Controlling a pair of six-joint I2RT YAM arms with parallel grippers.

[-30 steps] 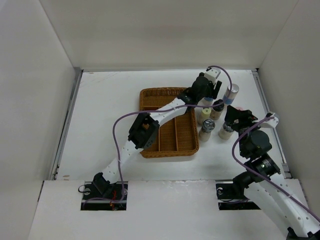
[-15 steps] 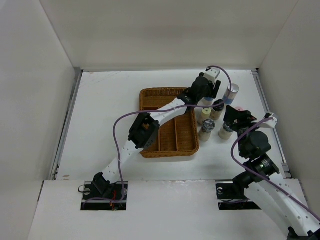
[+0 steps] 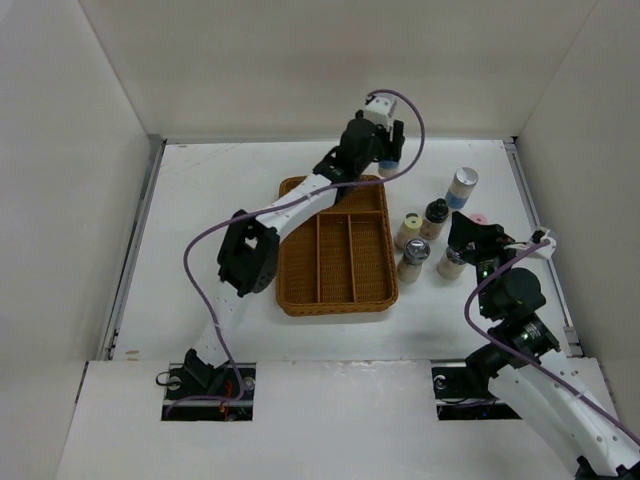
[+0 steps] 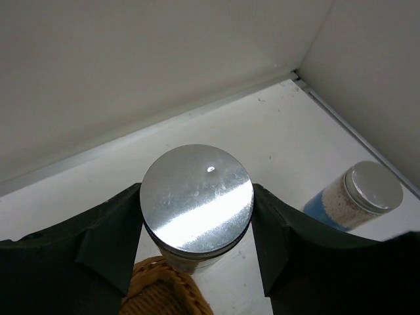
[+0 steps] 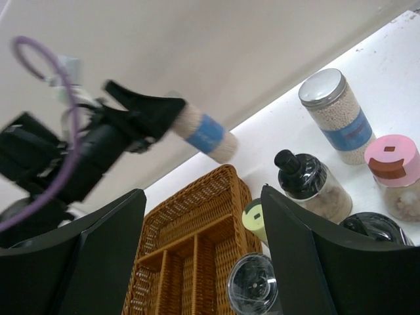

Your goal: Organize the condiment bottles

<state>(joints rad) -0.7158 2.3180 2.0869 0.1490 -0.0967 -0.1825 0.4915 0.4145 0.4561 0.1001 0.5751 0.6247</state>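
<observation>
My left gripper (image 3: pixel 386 158) is shut on a white bottle with a blue band (image 5: pixel 203 134) and holds it in the air over the far right corner of the wicker tray (image 3: pixel 340 308). Its silver cap (image 4: pixel 197 197) sits between the fingers (image 4: pixel 108 239). The second silver-capped bottle (image 3: pixel 461 187) stands at the back right. A dark-capped bottle (image 3: pixel 434 217), a cream-capped one (image 3: pixel 408 229) and another dark-capped one (image 3: pixel 414 258) stand beside the tray. My right gripper (image 3: pixel 470 240) is open and empty, high over the pink-capped bottle (image 5: pixel 392 161) and one more dark-capped bottle (image 5: pixel 374 230).
The brown wicker tray (image 5: pixel 190 249) has long divided compartments with nothing in them. The white back wall and right side wall are close behind the bottles. The left arm's purple cable (image 3: pixel 205 250) loops over the table left of the tray.
My left gripper has lifted the blue-banded bottle out of the bottle cluster and carried it back and left, over the tray's far edge. The right gripper has barely moved.
</observation>
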